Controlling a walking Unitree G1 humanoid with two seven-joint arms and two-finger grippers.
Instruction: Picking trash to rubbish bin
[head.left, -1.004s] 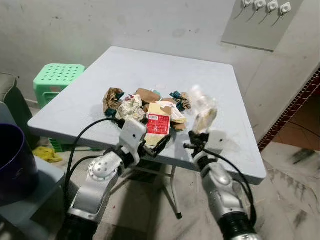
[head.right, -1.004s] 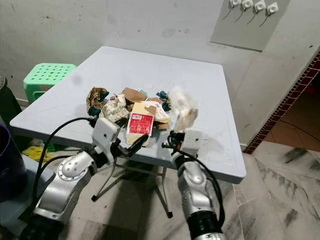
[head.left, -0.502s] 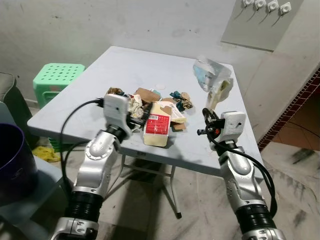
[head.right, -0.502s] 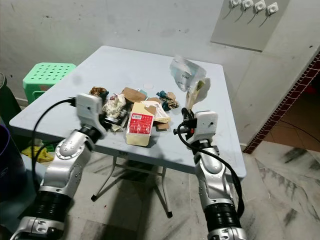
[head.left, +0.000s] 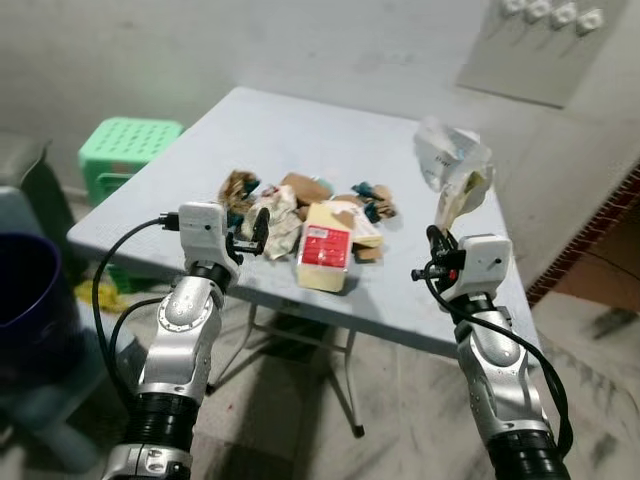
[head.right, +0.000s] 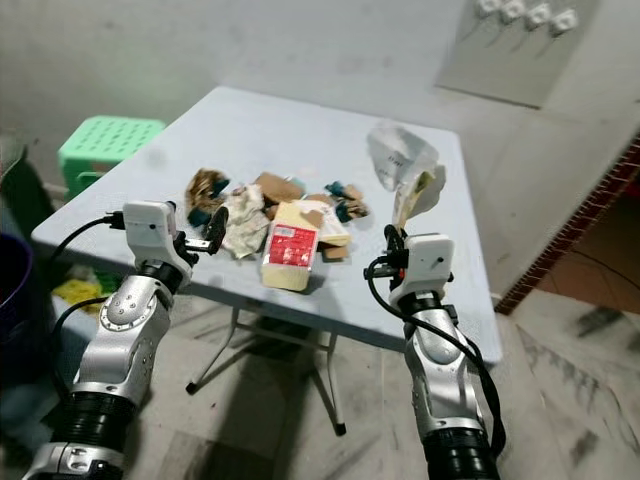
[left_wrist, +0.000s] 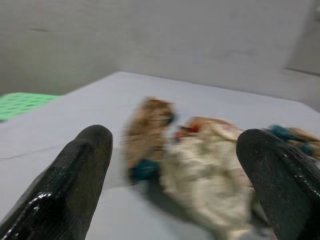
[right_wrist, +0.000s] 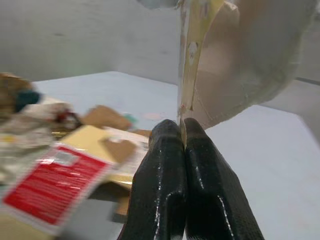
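Right gripper (head.left: 437, 252) pinches a thin plastic wrapper (head.left: 455, 170) by its lower edge above the table (head.left: 400, 310), light and floppy so an edge grip looks enough, left gripper (head.left: 252, 232) wide open, empty, facing the trash pile (head.left: 300, 205)

The two eye views look forward and down from the robot's head, set side by side, so the grey folding table (head.left: 300, 130) and its heap of trash sit slightly further toward 9 o'clock in the right eye view. Both take in the whole tabletop from mid distance, with the green stool (head.left: 125, 150) at 10 o'clock. The left wrist view looks low across the tabletop, between its own fingers (left_wrist: 75, 175), close on the crumpled paper (left_wrist: 205, 175). The right wrist view looks along its fingertips (right_wrist: 172, 150), close on the held plastic bag (right_wrist: 235, 65), and shares the red-labelled carton (right_wrist: 55, 185) with the eye views.
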